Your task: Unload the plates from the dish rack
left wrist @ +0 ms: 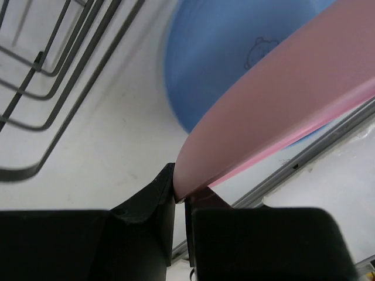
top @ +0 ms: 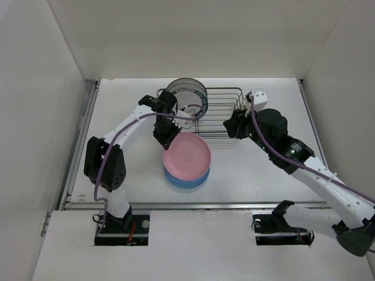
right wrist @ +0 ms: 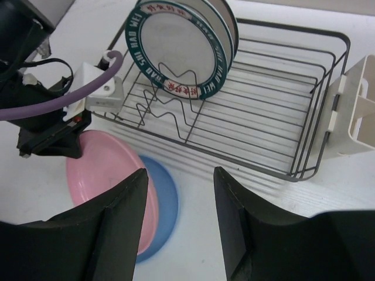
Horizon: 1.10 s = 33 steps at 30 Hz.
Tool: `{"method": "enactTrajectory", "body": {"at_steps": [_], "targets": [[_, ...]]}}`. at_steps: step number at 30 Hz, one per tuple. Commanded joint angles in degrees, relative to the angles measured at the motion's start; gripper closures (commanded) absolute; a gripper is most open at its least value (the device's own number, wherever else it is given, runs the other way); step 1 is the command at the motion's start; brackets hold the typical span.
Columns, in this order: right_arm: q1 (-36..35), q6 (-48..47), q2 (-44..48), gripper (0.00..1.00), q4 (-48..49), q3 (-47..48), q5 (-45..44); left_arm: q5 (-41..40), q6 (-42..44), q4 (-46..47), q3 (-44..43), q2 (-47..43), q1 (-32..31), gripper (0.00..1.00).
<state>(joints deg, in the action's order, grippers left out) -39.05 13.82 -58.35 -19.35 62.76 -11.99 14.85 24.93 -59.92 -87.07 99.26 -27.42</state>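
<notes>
My left gripper is shut on the rim of the pink plate, which it holds tilted just above the blue plate lying flat on the table. In the left wrist view the black fingers pinch the pink plate edge, with the blue plate beneath. The dish rack holds the white plate with teal lettered rim upright, with two more plates close behind it, faces hidden. My right gripper hangs open and empty in front of the rack, above bare table.
A cream plastic holder is clipped to the rack's right end. White walls enclose the table on the left, back and right. A metal strip runs along the table's near edge.
</notes>
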Motion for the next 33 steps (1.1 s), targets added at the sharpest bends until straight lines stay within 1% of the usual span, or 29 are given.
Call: {"method": "enactTrajectory", "body": {"at_steps": [1, 2, 3, 5, 6, 7, 8, 10, 11, 13, 16, 19, 20, 22, 24, 26, 27, 28, 31, 33], "targets": [[-0.2, 1.4, 1.0, 0.45, 2.0, -0.6, 0.0, 0.2, -3.0, 0.9, -2.8, 1.2, -2.0, 1.0], [-0.2, 1.4, 1.0, 0.44, 1.4, -1.2, 0.0, 0.2, -3.6, 0.9, -2.8, 1.8, -2.5, 1.0], [-0.2, 1.9, 1.6, 0.43, 1.4, -1.2, -0.7, 0.2, -3.6, 0.1, -3.4, 3.1, -3.2, 0.93], [-0.2, 2.4, 1.6, 0.4, 0.9, -1.8, -3.0, 0.2, -2.8, -2.5, -4.0, 4.4, -3.3, 0.87], [-0.2, 2.4, 1.6, 0.35, 0.9, -1.8, -3.6, 0.2, -2.8, -3.3, -4.0, 4.9, -3.3, 0.82], [-0.2, 1.8, 1.6, 0.35, 0.9, -1.1, -3.6, 0.2, -2.3, -3.3, -4.0, 5.4, -3.3, 0.76], [-0.2, 1.8, 1.6, 0.33, 0.9, -1.1, -4.4, -1.0, -2.3, -4.0, -4.0, 5.4, -3.3, 0.65], [-0.2, 1.3, 1.0, 0.3, 0.9, 0.3, -5.6, -2.3, -2.3, -4.0, -4.0, 4.5, -3.3, 0.55], [-0.2, 0.7, 0.1, 0.3, 0.9, 1.1, -5.6, -2.3, -2.3, -4.5, -4.0, 4.0, -3.3, 0.51], [-0.2, 0.7, -1.5, 0.26, 1.7, 1.8, -5.6, -2.9, -2.3, -4.5, -4.6, 1.8, -3.3, 0.48], [-0.2, -1.1, -4.1, 0.23, 2.7, 4.7, -5.6, -3.5, -2.3, -5.6, -7.2, -0.5, -3.3, 0.48], [-0.2, -2.3, -9.5, 0.23, 2.2, 9.1, -5.0, -4.6, -2.8, -6.2, -8.8, -3.0, -3.3, 0.48], [-0.2, -2.3, -12.5, 0.22, 2.2, 10.2, -5.0, -4.6, -2.8, -6.2, -9.6, -3.5, -3.3, 0.45], [0.4, -3.1, -16.0, 0.22, 2.2, 12.5, -4.2, -6.8, -3.3, -5.7, -10.2, -4.4, -3.3, 0.45], [0.4, -4.3, -21.5, 0.22, 1.7, 16.7, -1.1, -8.6, -5.3, -4.6, -10.2, -6.2, -2.2, 0.43], [0.9, -5.7, -25.4, 0.25, 1.7, 19.7, -0.4, -11.2, -6.9, -1.9, -10.2, -7.1, -0.5, 0.39], [0.9, -5.7, -29.3, 0.32, 1.0, 23.2, 0.3, -12.3, -8.5, -0.6, -9.4, -7.7, 1.2, 0.37], [1.5, -6.9, -31.3, 0.34, 1.0, 25.0, 0.3, -13.4, -8.5, 0.5, -9.4, -7.7, 2.1, 0.35], [2.2, -7.4, -38.0, 0.37, 0.4, 30.8, 0.3, -16.3, -11.1, 4.3, -8.1, -7.7, 5.6, 0.3], [3.8, -7.9, -41.0, 0.37, 0.4, 34.4, 0.3, -16.3, -12.2, 5.0, -8.9, -5.9, 7.3, 0.3]]}}
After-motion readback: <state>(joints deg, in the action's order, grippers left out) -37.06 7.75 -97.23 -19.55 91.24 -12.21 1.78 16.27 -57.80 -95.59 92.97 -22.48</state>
